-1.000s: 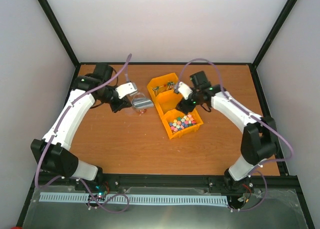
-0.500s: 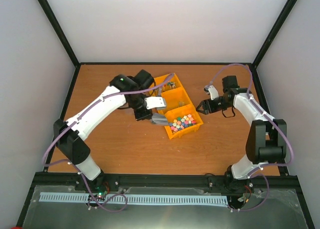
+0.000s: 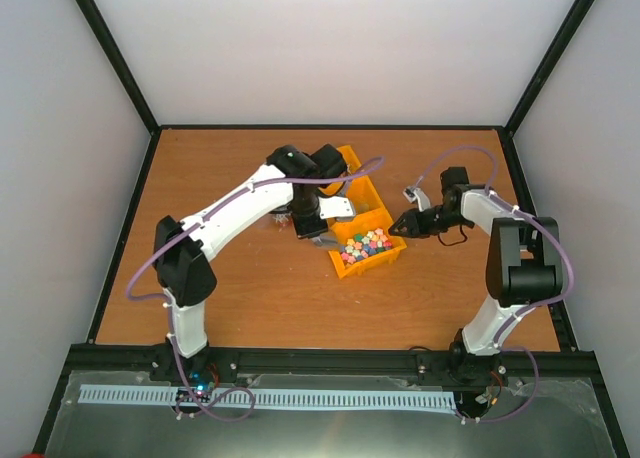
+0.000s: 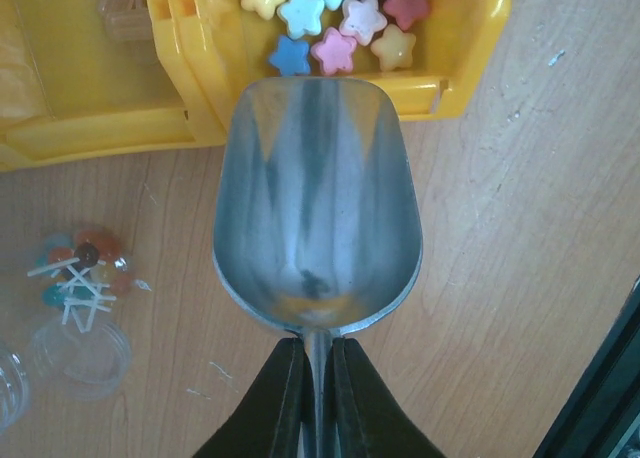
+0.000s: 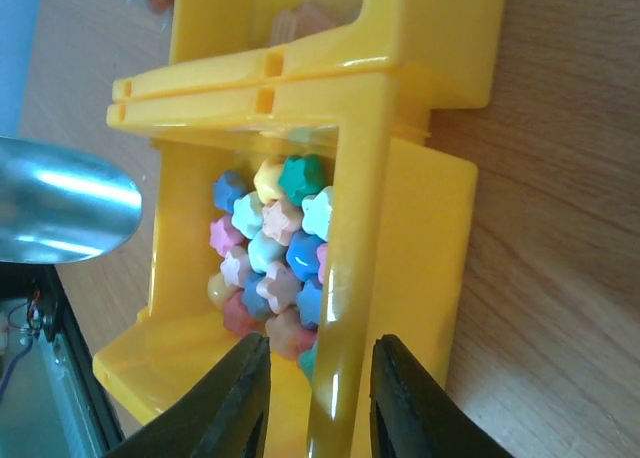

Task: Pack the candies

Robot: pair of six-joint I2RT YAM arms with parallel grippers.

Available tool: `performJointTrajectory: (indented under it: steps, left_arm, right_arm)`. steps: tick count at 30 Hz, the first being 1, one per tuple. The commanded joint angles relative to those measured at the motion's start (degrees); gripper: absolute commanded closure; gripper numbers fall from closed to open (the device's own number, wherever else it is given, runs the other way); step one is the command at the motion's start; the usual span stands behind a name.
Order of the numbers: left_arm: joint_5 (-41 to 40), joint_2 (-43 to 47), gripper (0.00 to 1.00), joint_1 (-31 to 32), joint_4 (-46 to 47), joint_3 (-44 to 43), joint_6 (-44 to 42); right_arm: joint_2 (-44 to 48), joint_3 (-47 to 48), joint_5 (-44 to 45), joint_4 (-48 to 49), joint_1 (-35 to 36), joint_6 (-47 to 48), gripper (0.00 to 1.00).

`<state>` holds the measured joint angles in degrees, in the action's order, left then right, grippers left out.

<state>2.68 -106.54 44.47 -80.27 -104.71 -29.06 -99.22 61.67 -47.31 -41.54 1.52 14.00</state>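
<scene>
Left wrist view: our left tool [image 4: 318, 363] clamps the scoop [image 4: 318, 208], its lip at the yellow bin [image 4: 470, 68] holding the candies [image 4: 335, 18]; our right tool [image 5: 322, 346] straddles the bin's wall, grip unclear, so we should steady the bin, then push the scoop low under the heap.
</scene>
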Motion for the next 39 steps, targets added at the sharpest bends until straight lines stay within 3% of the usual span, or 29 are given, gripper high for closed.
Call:
performJointTrajectory:
  steps: [1, 6, 20, 29, 33, 39]
  left_arm:
    - [-3.03, -3.04, 0.99, 1.08, -5.38, -6.66, 2.31]
    - [-5.45, -5.78, 0.99, 2.76, -7.82, -9.48, 2.02]
    - [-9.01, -13.87, 0.99, 4.02, -13.71, -14.06, 1.23]
    - [-3.99, -17.91, 0.99, 4.05, -12.98, -16.33, -0.35]
    - [-0.53, -16.37, 0.99, 4.05, -6.0, -10.13, -0.96]
    - [4.46, -8.74, 0.99, 3.66, 11.42, 7.19, 0.08]
  right_arm:
    - [-0.66, -1.17, -4.75, 0.96, -0.11, 0.41, 0.74]
    - [-0.62, -2.72, -7.56, 1.54, 0.43, 0.48, 0.83]
    - [-0.29, -4.87, -9.12, 1.87, 2.37, 1.2, 0.81]
    - [-0.8, -5.31, -8.95, 2.66, 2.57, 1.31, 0.86]
    - [-0.99, -5.34, -8.75, 2.59, 2.53, 1.62, 0.9]
    - [-1.11, -5.7, -8.52, 2.84, 2.55, 1.56, 0.97]
